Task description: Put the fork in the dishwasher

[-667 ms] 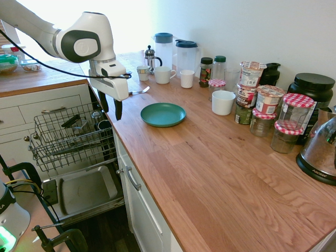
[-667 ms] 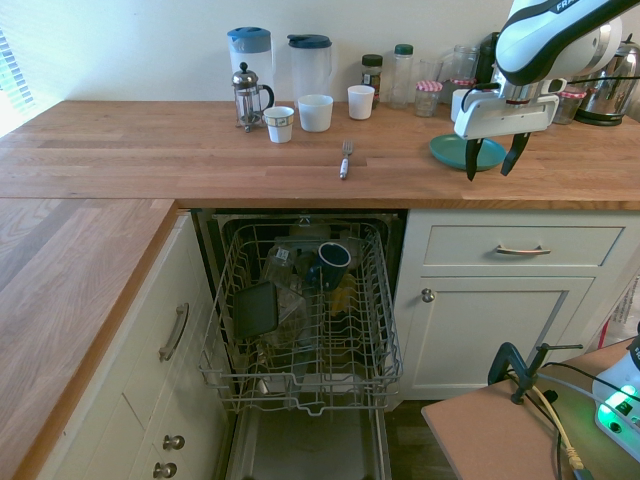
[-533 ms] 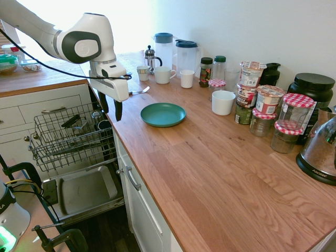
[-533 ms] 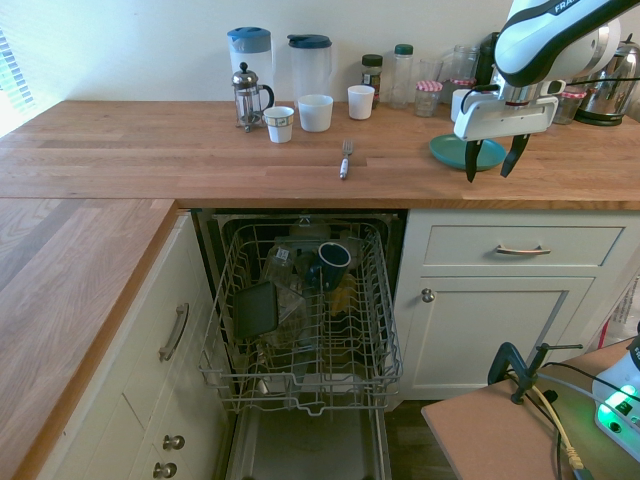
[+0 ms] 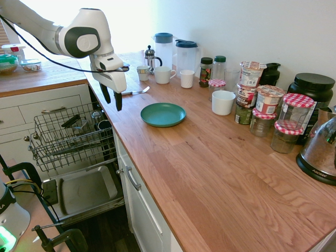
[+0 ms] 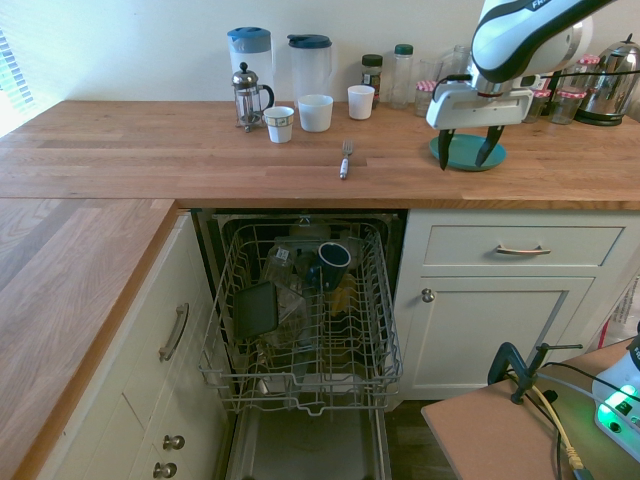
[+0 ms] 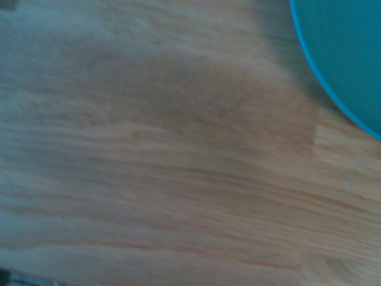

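Beside the plate (image 6: 468, 153), the fork (image 6: 345, 160) lay untouched, presumably awaiting pickup, and the gripper (image 6: 467, 164) stood wide and empty, apparently readied to grasp it.

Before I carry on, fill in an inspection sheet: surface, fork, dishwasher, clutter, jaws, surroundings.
Surface: wooden countertop, no spill seen.
Fork: lying on the countertop, handle toward the dishwasher side.
Dishwasher: open, wire rack pulled out; dark mug and other items inside.
Clutter: teal plate nearest the jaws; French press, cups, pitchers and jars along the wall; kettle at the far end.
Jaws: open, nothing held, above the countertop.
Surroundings: white drawers and cupboard beside the dishwasher, closed.
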Motion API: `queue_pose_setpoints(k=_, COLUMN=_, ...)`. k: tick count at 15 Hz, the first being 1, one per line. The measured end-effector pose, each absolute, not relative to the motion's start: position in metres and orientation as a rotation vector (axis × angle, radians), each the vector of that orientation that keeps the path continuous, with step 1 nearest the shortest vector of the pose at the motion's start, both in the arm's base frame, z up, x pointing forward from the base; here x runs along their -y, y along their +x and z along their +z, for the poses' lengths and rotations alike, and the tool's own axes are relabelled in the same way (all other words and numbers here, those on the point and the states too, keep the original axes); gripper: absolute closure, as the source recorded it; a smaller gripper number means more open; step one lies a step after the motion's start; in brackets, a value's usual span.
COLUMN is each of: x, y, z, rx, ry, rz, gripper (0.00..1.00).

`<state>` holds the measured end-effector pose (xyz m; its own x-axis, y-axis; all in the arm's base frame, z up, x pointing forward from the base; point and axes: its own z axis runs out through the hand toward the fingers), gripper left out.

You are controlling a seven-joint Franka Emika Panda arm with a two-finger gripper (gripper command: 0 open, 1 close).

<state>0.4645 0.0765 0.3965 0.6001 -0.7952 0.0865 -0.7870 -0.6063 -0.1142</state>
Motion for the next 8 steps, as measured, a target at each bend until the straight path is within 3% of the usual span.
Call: queue_pose_setpoints(k=8, x=-0.173, y=0.575, z=0.395, rx=-1.57, ry=-2.601, rz=-0.226, gripper=0.0)
